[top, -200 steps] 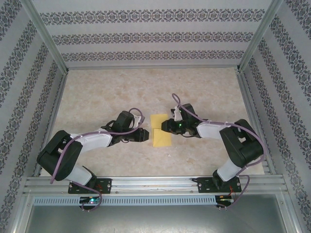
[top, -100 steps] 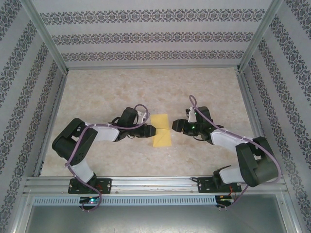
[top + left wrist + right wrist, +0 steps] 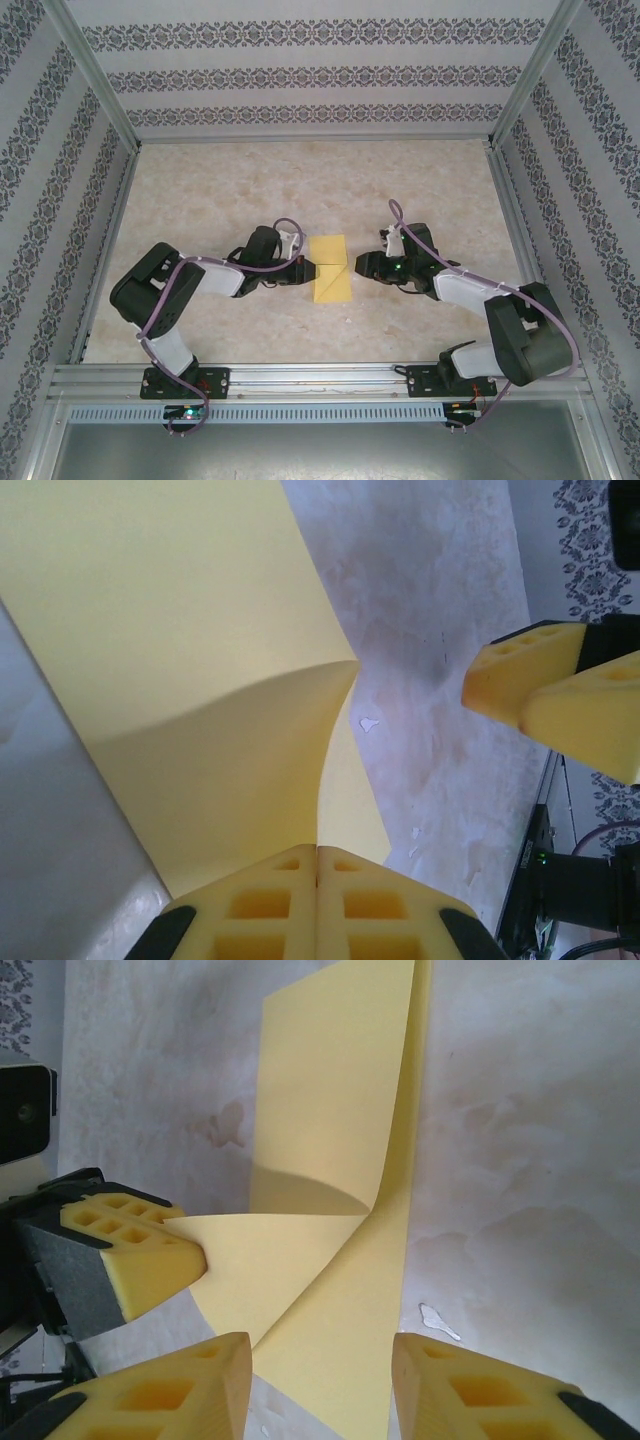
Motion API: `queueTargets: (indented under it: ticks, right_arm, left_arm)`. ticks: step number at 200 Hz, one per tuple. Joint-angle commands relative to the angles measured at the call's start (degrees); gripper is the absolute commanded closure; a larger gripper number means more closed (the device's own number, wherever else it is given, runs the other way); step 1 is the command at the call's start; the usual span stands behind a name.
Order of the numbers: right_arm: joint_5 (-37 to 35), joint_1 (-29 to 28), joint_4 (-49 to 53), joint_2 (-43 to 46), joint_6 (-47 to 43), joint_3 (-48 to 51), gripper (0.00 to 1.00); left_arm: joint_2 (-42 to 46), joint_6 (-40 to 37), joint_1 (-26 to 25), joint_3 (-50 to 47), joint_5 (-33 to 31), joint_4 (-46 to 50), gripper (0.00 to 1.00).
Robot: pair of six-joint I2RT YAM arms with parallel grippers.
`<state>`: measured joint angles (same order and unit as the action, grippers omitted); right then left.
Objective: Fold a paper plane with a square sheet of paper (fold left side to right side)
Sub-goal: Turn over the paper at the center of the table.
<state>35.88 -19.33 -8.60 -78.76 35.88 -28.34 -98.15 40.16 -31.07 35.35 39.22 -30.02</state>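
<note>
The left gripper (image 3: 318, 870) has its pads pressed together on a raised flap of the square sheet of paper (image 3: 332, 283), and the thin edge runs straight into the seam between them. Seen from above, the flap curls up off the sheet's 9 o'clock edge, its tip pointing toward 9 o'clock into that gripper. The right gripper (image 3: 320, 1355) has its pads standing apart. It sits at the sheet's 3 o'clock side, facing 9 o'clock, and I cannot tell whether it touches the paper. The sheet lies between the two grippers as a narrow folded rectangle, its long axis running almost straight from 12 to 6 o'clock. Apart from the flap, it lies flat on the marbled table (image 3: 220, 190).
</note>
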Motion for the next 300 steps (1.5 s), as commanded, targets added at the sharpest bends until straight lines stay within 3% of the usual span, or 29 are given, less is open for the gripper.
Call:
queueTargets:
  ticks: [1,42,79,111,132,173,247,284,300]
  right_arm:
    - [1.74,-1.59,-3.43,-1.43,1.27,-0.26,0.59]
    - [0.64,-5.53,-10.67,-5.74,5.98,-1.28,0.46]
    - [0.23,-7.94,-16.33,-10.76,8.68,-3.31,0.44]
    - [-0.02,-9.44,-18.74,-15.04,9.43,-5.76,0.51]
    - [-0.18,-9.93,-20.02,-17.01,9.84,-6.62,0.63]
    - [-1.02,-9.76,-20.24,-16.49,9.1,-5.86,1.0]
    - [6.07,-2.71,-23.68,-5.96,6.02,-5.85,1.0]
    - [9.41,1.37,-30.62,2.98,8.98,-6.33,1.0]
    - [9.47,2.01,-33.78,5.86,10.81,-6.72,1.0]
  left_arm:
    - [3.0,1.1,-0.13,-2.21,-2.09,-5.34,1.0]
    - [6.61,1.67,-0.13,-5.77,-5.02,-7.27,1.0]
    - [7.18,1.65,-0.13,-6.27,-5.56,-7.16,1.0]
    - [6.36,1.7,-0.19,-6.36,-5.57,-7.51,1.0]
    - [5.58,2.12,-0.13,-6.42,-5.56,-8.11,1.0]
    - [8.33,1.91,0.06,-7.41,-7.67,-7.34,0.8]
    - [30.05,-0.89,3.87,-8.5,-12.92,6.1,0.45]
    - [43.1,3.1,5.62,-8.97,-13.35,3.47,0.16]
    - [45.44,5.46,5.76,-7.66,-10.96,1.13,0.12]
